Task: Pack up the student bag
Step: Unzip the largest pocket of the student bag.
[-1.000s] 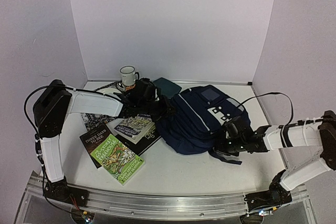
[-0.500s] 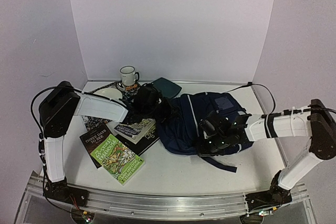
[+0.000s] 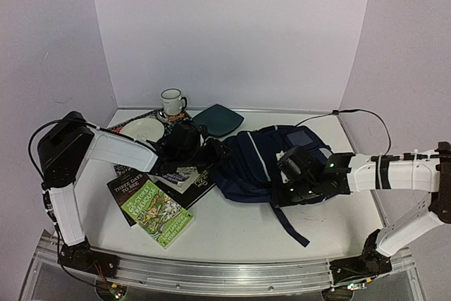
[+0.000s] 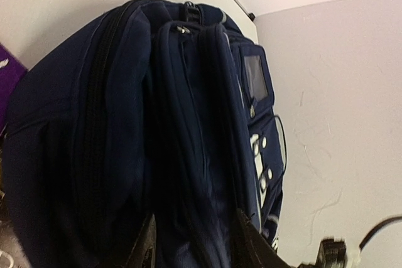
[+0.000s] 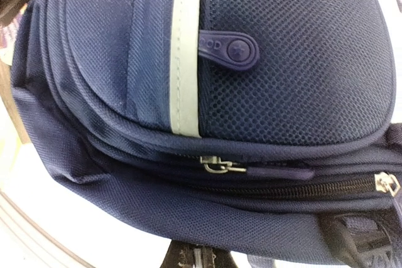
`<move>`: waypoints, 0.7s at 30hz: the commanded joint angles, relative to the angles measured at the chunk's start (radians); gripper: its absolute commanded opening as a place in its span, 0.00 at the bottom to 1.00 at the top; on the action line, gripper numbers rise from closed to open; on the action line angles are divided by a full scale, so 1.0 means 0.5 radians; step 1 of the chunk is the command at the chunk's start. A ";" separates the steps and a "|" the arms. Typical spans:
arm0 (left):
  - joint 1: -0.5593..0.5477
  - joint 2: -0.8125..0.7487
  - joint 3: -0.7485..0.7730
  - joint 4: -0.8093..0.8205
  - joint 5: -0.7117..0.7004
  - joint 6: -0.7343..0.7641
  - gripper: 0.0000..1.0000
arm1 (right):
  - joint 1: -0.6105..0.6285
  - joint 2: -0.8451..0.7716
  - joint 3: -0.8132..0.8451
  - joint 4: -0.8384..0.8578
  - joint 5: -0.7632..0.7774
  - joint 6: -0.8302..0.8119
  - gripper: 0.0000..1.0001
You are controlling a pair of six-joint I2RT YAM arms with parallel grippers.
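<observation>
both arms reach low to mid-frame; left gripper (image 3: 213,151) is open at the student bag (image 3: 254,163), right gripper (image 3: 284,189) lies against it, grip unclear.

The table holds 1 navy backpack (image 3: 257,167), 1 white mug (image 3: 171,102), 2 plates, 1 white plate (image 3: 143,129) and 1 dark teal plate (image 3: 218,119), and at least 3 books (image 3: 156,211), with 2 robot arms reaching in.
</observation>
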 commanded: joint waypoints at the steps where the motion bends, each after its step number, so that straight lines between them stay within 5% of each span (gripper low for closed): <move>1: -0.001 -0.298 -0.226 -0.026 0.075 0.153 0.44 | -0.027 -0.067 0.048 -0.047 0.175 -0.075 0.00; 8: -0.012 -0.586 -0.550 -0.102 0.026 0.060 0.49 | -0.042 -0.126 0.061 -0.076 0.147 -0.131 0.00; 18: -0.054 -0.169 -0.221 -0.101 0.211 0.021 0.49 | -0.041 -0.170 0.079 -0.076 0.090 -0.168 0.00; 21: -0.076 -0.085 -0.180 -0.099 0.212 -0.026 0.41 | -0.041 -0.181 0.104 -0.076 0.025 -0.166 0.00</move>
